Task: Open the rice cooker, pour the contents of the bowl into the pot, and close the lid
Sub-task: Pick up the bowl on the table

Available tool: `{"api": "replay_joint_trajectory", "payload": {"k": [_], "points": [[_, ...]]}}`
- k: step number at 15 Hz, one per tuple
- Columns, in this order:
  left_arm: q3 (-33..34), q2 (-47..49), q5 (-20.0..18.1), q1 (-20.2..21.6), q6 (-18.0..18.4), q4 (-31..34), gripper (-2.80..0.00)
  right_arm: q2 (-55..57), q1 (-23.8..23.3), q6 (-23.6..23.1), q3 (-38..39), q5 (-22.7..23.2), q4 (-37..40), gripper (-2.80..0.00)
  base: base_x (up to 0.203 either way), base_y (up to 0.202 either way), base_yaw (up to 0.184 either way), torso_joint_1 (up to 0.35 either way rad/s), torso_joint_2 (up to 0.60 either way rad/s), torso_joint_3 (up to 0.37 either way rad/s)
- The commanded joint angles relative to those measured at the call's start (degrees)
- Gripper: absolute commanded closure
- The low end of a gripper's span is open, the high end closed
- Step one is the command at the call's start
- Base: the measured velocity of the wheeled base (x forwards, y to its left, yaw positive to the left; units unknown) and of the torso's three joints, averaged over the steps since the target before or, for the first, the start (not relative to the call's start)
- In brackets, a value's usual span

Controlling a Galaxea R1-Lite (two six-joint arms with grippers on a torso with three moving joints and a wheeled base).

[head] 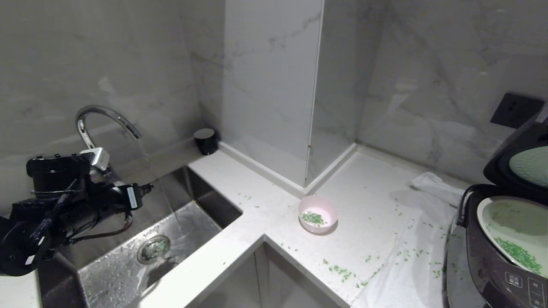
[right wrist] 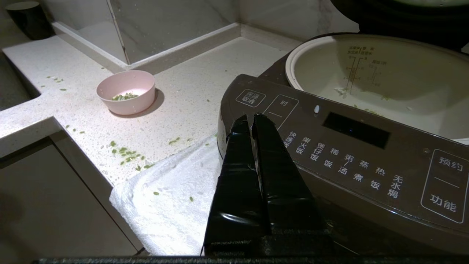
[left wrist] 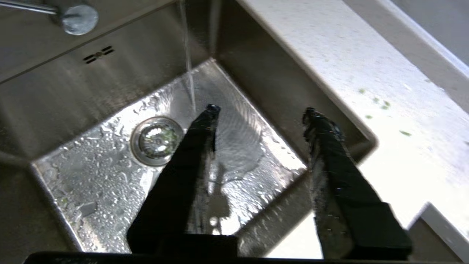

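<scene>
Cooker: the big dark brown-grey rice cooker (head: 483, 261) sits at the right end of the white speckled counter (head: 239, 222), partly on a white cloth (right wrist: 172, 205).
Lid: its hinged dark lid (head: 520, 160) stands up and open, so the closing step is not done yet.
Pot: the round cream inner pot (right wrist: 370, 80) is uncovered, with some small green chopped bits (head: 518, 254) already inside.
Bowl: the little pale pink bowl (head: 317, 214) rests on the counter, well apart from the cooker, with a few green bits left in it.
Left pincer: the left gripper (left wrist: 260, 113) hangs over the steel sink (head: 107, 273), its two black fingers spread apart and holding nothing.
Right pincer: the right gripper (right wrist: 249, 119) is pressed shut and empty, just in front of the cooker's button panel.
Water: the curved silver tap (head: 105, 117) is running into the sink.
Could go wrong, wet: the left fingers are right by the stream, so they may get slippery, and the bowl could slide out of a wet grip.
Could go wrong, mess: many green bits lie loose on the counter and cloth, so more may miss the pot on a careless tip.
Could go wrong, lid: pushing the lid down too hard might shove the cooker along the cloth.
</scene>
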Motion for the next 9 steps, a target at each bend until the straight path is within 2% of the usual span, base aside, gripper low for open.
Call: {"api": "replay_joint_trajectory", "payload": {"k": [1,6,9], "points": [[1.77,-5.34,-0.11,-2.68,-0.17,0.53,0.0,0.0,0.0,-0.02,0.18,0.01,0.02,0.0,0.0,0.0,0.0,0.0,0.0,0.0],[10.43,-21.77,-0.01,-5.02,-0.35,1.22,0.0,0.0,0.0,0.04,0.18,0.01,0.02,0.0,0.0,0.0,0.0,0.0,0.0,0.0],[15.56,-32.9,-0.28,-5.26,-0.29,4.54,0.0,0.0,0.0,-0.02,0.18,0.01,0.02,0.0,0.0,0.0,0.0,0.0,0.0,0.0]]}}
